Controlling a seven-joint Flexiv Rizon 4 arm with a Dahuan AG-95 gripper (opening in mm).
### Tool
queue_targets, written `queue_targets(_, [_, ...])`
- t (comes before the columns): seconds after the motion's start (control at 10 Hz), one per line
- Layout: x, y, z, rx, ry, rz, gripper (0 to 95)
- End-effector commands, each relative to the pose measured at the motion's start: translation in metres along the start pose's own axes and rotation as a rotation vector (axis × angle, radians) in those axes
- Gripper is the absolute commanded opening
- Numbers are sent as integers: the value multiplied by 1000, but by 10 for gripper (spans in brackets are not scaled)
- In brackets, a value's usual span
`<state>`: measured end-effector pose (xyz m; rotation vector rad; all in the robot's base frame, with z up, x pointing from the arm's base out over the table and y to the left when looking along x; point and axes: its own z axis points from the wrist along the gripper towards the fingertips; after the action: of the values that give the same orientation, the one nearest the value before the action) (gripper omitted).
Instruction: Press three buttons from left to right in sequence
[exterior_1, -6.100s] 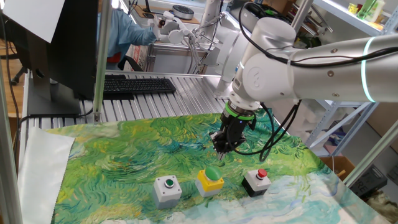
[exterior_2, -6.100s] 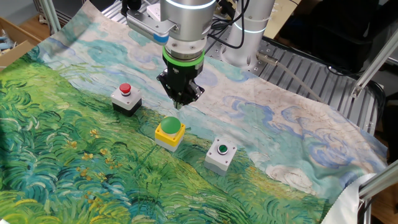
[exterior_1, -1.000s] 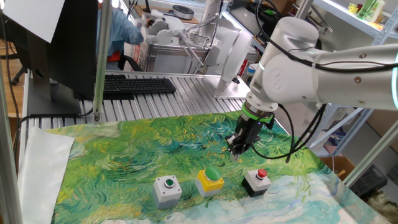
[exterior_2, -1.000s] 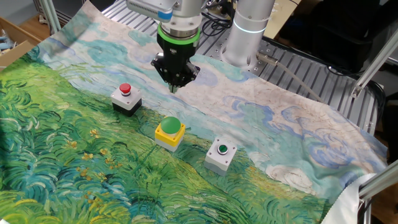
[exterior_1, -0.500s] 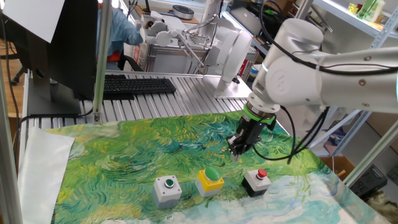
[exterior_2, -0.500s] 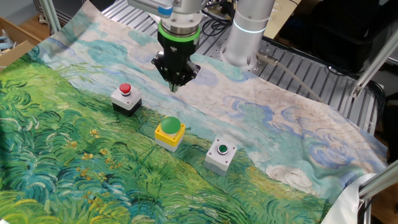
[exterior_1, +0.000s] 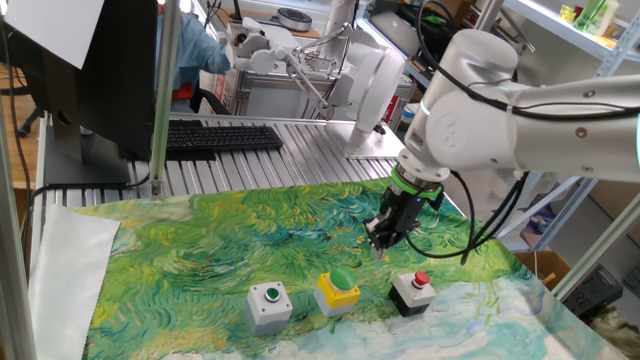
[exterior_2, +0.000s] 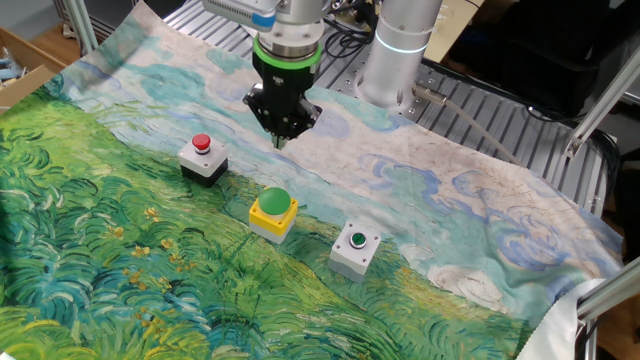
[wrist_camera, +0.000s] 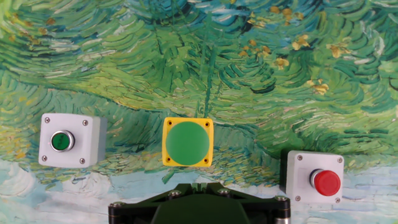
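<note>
Three button boxes stand in a row on the painted cloth. Left to right in one fixed view they are the grey box with a small green button (exterior_1: 268, 300), the yellow box with a large green dome (exterior_1: 338, 288) and the black box with a red button (exterior_1: 412, 290). All three also show in the other fixed view (exterior_2: 355, 247) (exterior_2: 273, 211) (exterior_2: 203, 155) and in the hand view (wrist_camera: 68, 140) (wrist_camera: 188, 142) (wrist_camera: 315, 177). My gripper (exterior_1: 380, 245) (exterior_2: 281, 142) hangs above the cloth behind the yellow and black boxes and touches none. Its fingertips (wrist_camera: 199, 185) meet in a point, shut and empty.
The painted cloth (exterior_1: 200, 250) covers the table. A keyboard (exterior_1: 220, 137) and a monitor (exterior_1: 110, 70) stand at the back left on the metal table. The arm's base (exterior_2: 400, 50) rises behind the cloth. A white sheet (exterior_1: 60, 270) lies at the left edge.
Since six seconds ago my gripper has moved from just behind the yellow box toward the black box's side and a little farther back. Over the last second it has hardly moved.
</note>
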<state>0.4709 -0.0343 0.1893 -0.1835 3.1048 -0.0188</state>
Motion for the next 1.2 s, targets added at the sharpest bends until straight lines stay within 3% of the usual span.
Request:
queue_targets(0.1, [-1,0,0,5,2,9,0])
queue_targets(0.2, [-1,0,0,7,3,7,0])
queue_targets(0.4, [-2,0,1,38,9,16,0])
queue_targets(1.2, [-1,-1,2,35,6,76,0])
